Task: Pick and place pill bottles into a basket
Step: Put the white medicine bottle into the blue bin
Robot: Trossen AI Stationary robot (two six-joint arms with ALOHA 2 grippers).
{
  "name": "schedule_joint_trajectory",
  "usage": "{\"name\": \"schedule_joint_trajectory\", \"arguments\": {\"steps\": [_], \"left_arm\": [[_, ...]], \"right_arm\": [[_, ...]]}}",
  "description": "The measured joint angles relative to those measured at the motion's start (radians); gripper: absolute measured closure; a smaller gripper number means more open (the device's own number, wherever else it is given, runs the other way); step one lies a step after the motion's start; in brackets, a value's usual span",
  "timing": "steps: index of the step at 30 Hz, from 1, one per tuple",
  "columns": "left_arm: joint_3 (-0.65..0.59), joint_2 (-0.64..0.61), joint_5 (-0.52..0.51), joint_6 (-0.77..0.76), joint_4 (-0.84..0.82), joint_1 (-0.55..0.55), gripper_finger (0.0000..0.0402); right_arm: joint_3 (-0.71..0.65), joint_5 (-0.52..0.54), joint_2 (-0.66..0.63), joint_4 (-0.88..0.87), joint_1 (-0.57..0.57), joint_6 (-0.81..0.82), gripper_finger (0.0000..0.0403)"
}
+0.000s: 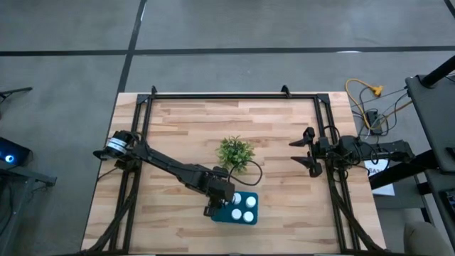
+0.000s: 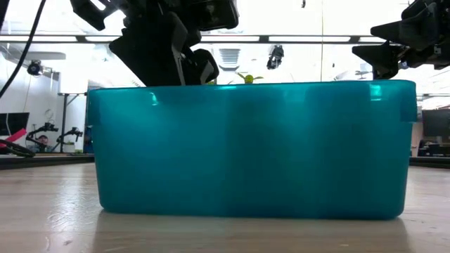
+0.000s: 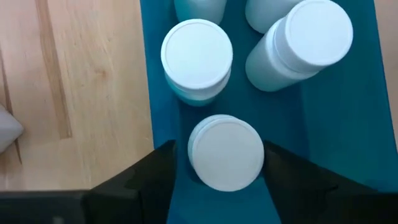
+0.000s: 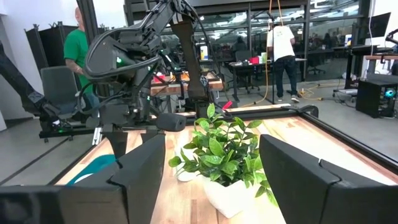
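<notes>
The teal basket stands on the table near its front edge and fills the low view. Several white pill bottles stand in it, four showing from above; one leans tilted. My left gripper hangs over the basket's left end, pointing down, open. Its fingers stand on either side of one upright bottle, with teal floor showing between that bottle and one finger. My right gripper is open and empty, above the table's right side.
A small green plant in a white pot stands at the table's middle, just behind the basket, and shows close in the right wrist view. A black frame runs round the table. People stand in the room beyond.
</notes>
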Motion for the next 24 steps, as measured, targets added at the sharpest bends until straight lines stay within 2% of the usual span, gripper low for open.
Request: {"name": "schedule_joint_trajectory", "arguments": {"steps": [17,24], "left_arm": [[0.001,-0.012,-0.009,0.002,-0.006,0.001,0.0186],[0.064,-0.041,-0.022,0.046,-0.042,0.002,0.0186]], "right_arm": [[0.0,0.0,0.0,0.0,0.0,0.0,0.0154],[0.0,0.0,0.001,0.0,0.0,0.0,0.0154]]}}
